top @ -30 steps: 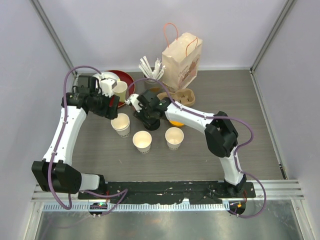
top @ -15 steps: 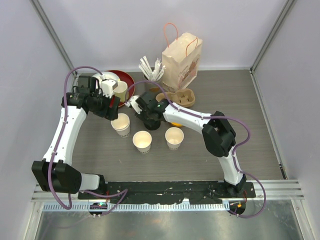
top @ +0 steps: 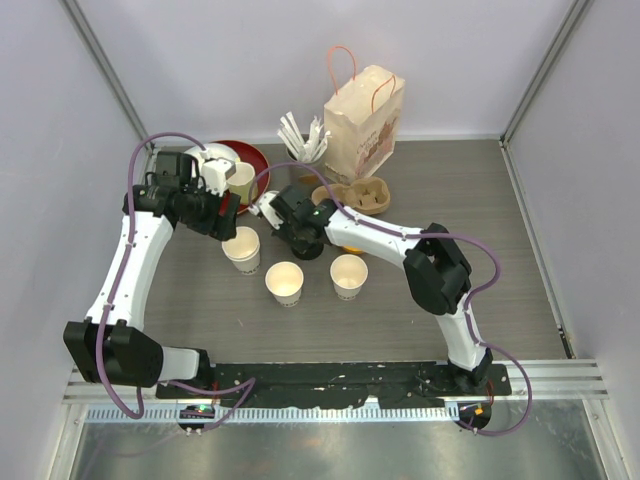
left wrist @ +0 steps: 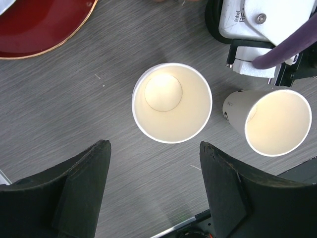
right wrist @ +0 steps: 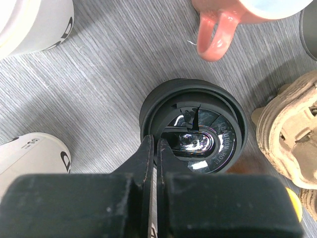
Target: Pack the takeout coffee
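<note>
Near the middle of the table, the right pincer is clamping the near rim of the black lid while the left pincer is hovering open over a paper cup, so lifting and seating the lid squarely is probably coming next.

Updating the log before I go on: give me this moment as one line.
left gripper: open above unlidded cup | right gripper: shut on lid rim | bag: standing at rear
</note>
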Motion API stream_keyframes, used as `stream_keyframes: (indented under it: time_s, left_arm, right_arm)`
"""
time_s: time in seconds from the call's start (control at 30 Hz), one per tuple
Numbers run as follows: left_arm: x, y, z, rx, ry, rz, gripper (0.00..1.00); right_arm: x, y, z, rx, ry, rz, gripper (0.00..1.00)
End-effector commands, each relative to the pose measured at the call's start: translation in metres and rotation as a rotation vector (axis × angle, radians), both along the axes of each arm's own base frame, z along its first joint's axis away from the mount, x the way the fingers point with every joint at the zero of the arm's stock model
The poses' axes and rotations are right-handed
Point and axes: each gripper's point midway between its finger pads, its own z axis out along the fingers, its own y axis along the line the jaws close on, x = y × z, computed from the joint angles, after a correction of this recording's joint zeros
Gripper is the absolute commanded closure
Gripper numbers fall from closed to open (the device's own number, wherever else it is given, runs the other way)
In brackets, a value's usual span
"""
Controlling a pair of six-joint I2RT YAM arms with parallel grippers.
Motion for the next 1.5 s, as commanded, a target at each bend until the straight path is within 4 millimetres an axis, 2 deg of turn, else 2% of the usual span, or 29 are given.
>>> stream_keyframes:
  time_s: [0.0, 0.3, 0.43, 0.6, 0.73, 0.87, 0.97, 1.03, 1.07, 1.1, 1.13, 1.17, 1.23, 1.27, 1.33, 1.37, 1.43, 1.47]
  left_arm:
    - [0.003, -0.002, 0.012, -0.012, -0.032, -0.019, 0.24]
    - [0.002, -0.002, 0.011, -0.015, -0.031, -0.025, 0.24]
    - [0.001, -0.003, 0.012, -0.017, -0.034, -0.026, 0.24]
    - [0.000, -0.003, 0.013, -0.016, -0.036, -0.035, 0.24]
    - [0.000, -0.006, 0.014, -0.037, -0.035, -0.034, 0.24]
    - [0.001, -0.012, 0.019, -0.071, -0.029, -0.035, 0.24]
    - [0.002, -0.018, 0.026, -0.103, -0.035, -0.040, 0.24]
    - [0.002, -0.024, 0.033, -0.130, -0.039, -0.052, 0.24]
    - [0.001, -0.028, 0.033, -0.136, -0.036, -0.060, 0.23]
    - [0.001, -0.031, 0.036, -0.146, -0.036, -0.057, 0.23]
    - [0.002, -0.034, 0.039, -0.152, -0.041, -0.061, 0.23]
    - [0.002, -0.039, 0.040, -0.158, -0.039, -0.072, 0.23]
    - [0.000, -0.049, 0.042, -0.170, -0.033, -0.094, 0.23]
    - [0.000, -0.052, 0.041, -0.171, -0.031, -0.100, 0.23]
    - [-0.002, -0.059, 0.040, -0.167, -0.026, -0.118, 0.23]
    - [-0.002, -0.060, 0.039, -0.165, -0.024, -0.122, 0.23]
    - [-0.002, -0.062, 0.038, -0.158, -0.022, -0.129, 0.23]
    - [-0.002, -0.063, 0.037, -0.157, -0.021, -0.132, 0.23]
  right_arm:
    - [0.007, 0.006, 0.045, 0.068, -0.078, -0.016, 0.99]
    - [0.002, 0.014, 0.095, 0.190, -0.103, -0.011, 0.99]
    - [0.001, 0.016, 0.099, 0.201, -0.095, -0.006, 0.99]
    - [0.005, 0.008, 0.106, 0.191, -0.090, -0.051, 0.99]
    - [-0.004, 0.000, 0.139, 0.231, -0.091, -0.068, 0.99]
    - [-0.021, -0.024, 0.175, 0.236, -0.068, -0.116, 0.99]
    - [-0.050, -0.050, 0.170, 0.207, 0.020, -0.150, 0.99]
    - [-0.063, -0.060, 0.169, 0.216, 0.055, -0.161, 0.99]
    - [-0.072, -0.065, 0.158, 0.211, 0.096, -0.182, 0.99]
    - [-0.079, -0.072, 0.168, 0.238, 0.093, -0.190, 0.99]
    - [-0.083, -0.076, 0.166, 0.240, 0.103, -0.196, 0.99]
    - [-0.091, -0.080, 0.155, 0.228, 0.132, -0.199, 0.99]
    - [-0.101, -0.085, 0.155, 0.255, 0.145, -0.197, 0.99]
    - [-0.110, -0.085, 0.145, 0.255, 0.181, -0.182, 0.99]
    - [-0.114, -0.093, 0.145, 0.264, 0.179, -0.211, 0.99]
    - [-0.113, -0.099, 0.138, 0.240, 0.168, -0.238, 0.99]
    - [-0.119, -0.103, 0.138, 0.247, 0.176, -0.243, 0.99]
    - [-0.122, -0.102, 0.130, 0.238, 0.192, -0.239, 0.99]
